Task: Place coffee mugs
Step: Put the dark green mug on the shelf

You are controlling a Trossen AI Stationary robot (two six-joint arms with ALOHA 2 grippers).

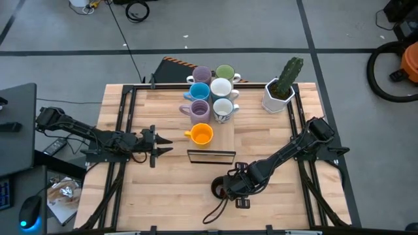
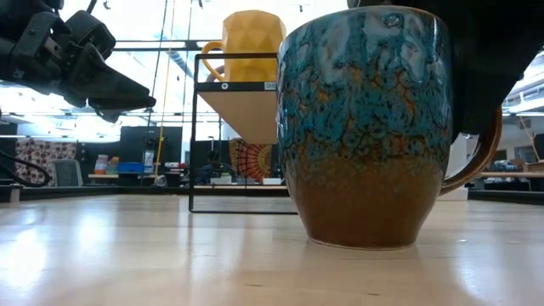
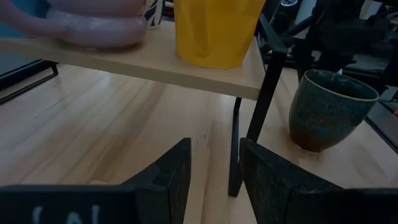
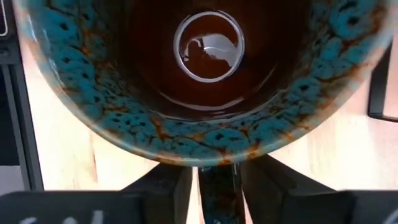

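Observation:
A dark mug (image 1: 217, 189) with blue-and-brown glaze stands on its base on the near part of the table and fills the low view (image 2: 365, 127). My right gripper (image 4: 217, 186) is over it, closing on it. An orange mug (image 1: 201, 134) stands at the near end of a raised wooden shelf (image 2: 246, 98). Behind it stand two lilac mugs (image 1: 198, 109), two white ones (image 1: 223, 109), a light blue one (image 1: 199, 91) and a green one (image 1: 225, 72). My left gripper (image 1: 163, 145) hovers open, left of the shelf, pointing at it (image 3: 214, 180). My right gripper has a narrow glazed strip (image 4: 217, 180) at the mug's rim between its two fingers; it looks like the handle (image 2: 480, 161). The fingers come from above and from the table's right. The mug stands upright with its base (image 2: 365, 242) on the table.
A white faceted pot with a cactus (image 1: 279, 91) stands at the far right of the table. The shelf's black metal frame (image 1: 211, 156) stands between the two grippers. Bare wood lies along the near left part of the table (image 1: 157, 196).

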